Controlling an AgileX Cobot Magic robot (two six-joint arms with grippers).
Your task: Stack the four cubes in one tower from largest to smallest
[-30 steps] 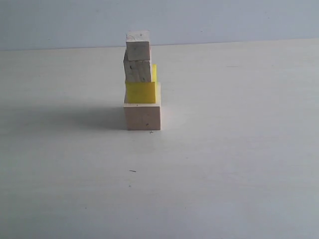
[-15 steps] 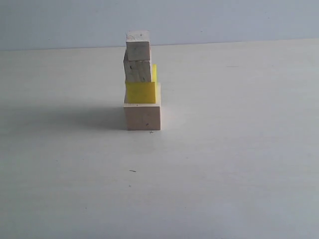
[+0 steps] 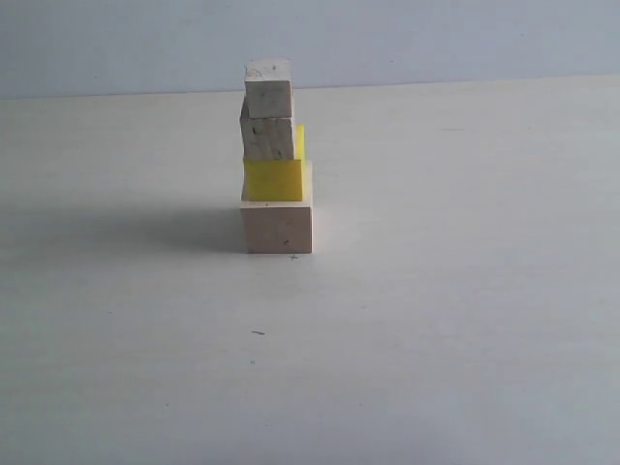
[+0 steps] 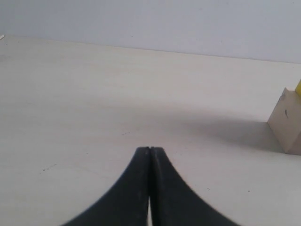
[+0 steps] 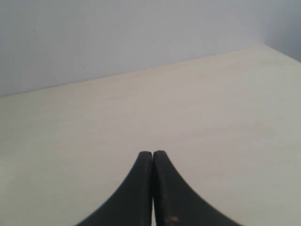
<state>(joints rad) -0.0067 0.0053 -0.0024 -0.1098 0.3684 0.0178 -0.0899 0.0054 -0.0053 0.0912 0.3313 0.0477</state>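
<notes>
- The tower [image 3: 273, 155] stands on the table [image 3: 465, 320]: large pale cube [image 3: 277, 227], yellow cube [image 3: 274, 180], medium pale cube [image 3: 267, 139], tiny pale cube [image 3: 268, 88] on top. Stacking looks done, and no further move seems needed.
- Left gripper [image 4: 150, 149] and right gripper [image 5: 153, 153]: tips pressed together, empty.
- Exterior view shows neither arm; left wrist view cuts off most of the tower.

The left hand [image 4: 150, 149], a pair of matte black, curved, tapering fingers [image 4: 129, 190], is closed, its tips pressed flat together with only a thin seam between them. The right hand [image 5: 153, 153], of the same black build, is closed likewise, tips touching; one of its fingers [image 5: 181, 200] bears a tiny orange speck [image 5: 174, 219].
</notes>
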